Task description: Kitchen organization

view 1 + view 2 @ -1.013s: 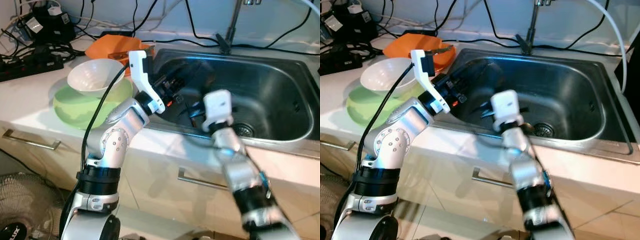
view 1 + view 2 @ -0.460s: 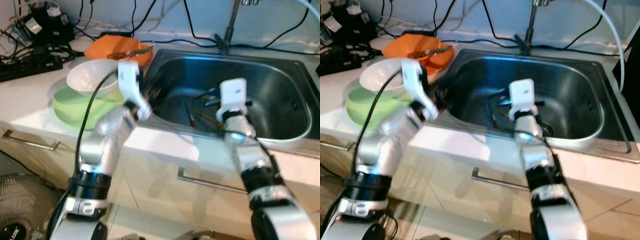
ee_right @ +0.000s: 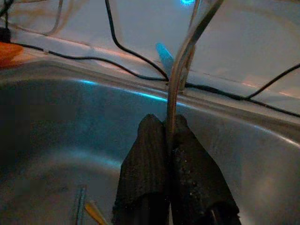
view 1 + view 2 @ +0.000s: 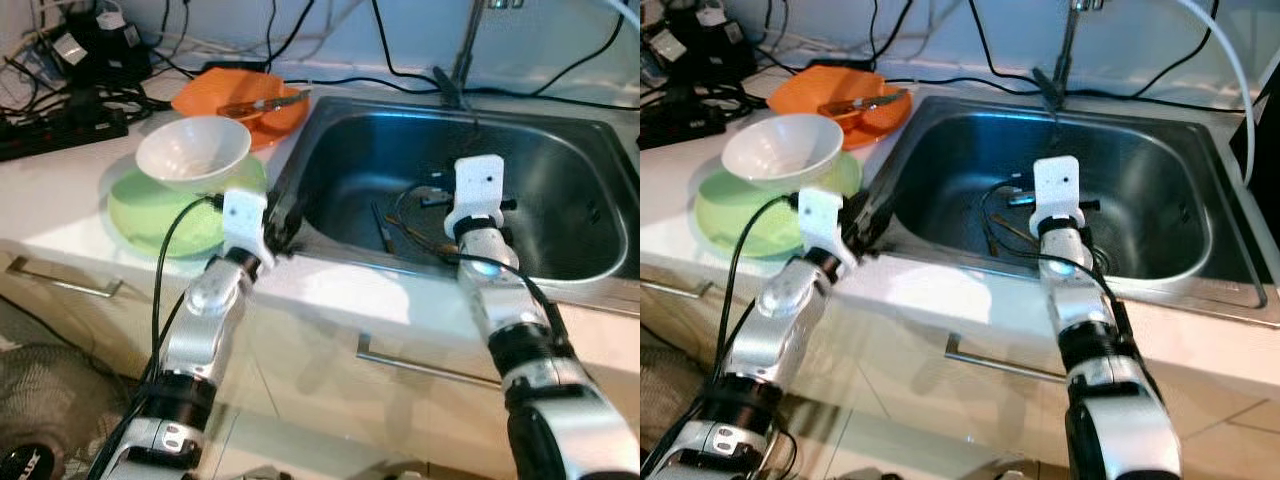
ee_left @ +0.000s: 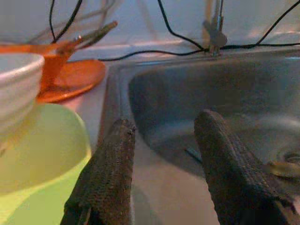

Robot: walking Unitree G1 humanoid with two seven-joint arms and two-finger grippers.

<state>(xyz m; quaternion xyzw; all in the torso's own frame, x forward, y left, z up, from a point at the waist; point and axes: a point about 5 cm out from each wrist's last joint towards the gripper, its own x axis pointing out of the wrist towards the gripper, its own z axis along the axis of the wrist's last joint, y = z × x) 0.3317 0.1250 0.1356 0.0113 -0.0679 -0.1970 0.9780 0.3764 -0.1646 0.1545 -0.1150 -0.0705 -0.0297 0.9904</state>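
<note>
A white bowl is seen on a pale green plate beside the left claw, whose fingers are black and textured; beyond, an orange plate; the sink is steel grey.

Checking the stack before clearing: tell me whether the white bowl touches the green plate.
Touching. In the left eye view the white bowl sits directly on the green plate, no gap between them.

On the table, a bowl sits on a plate, left of the sink; a dish lies behind them. Utensils lie in the sink.
</note>
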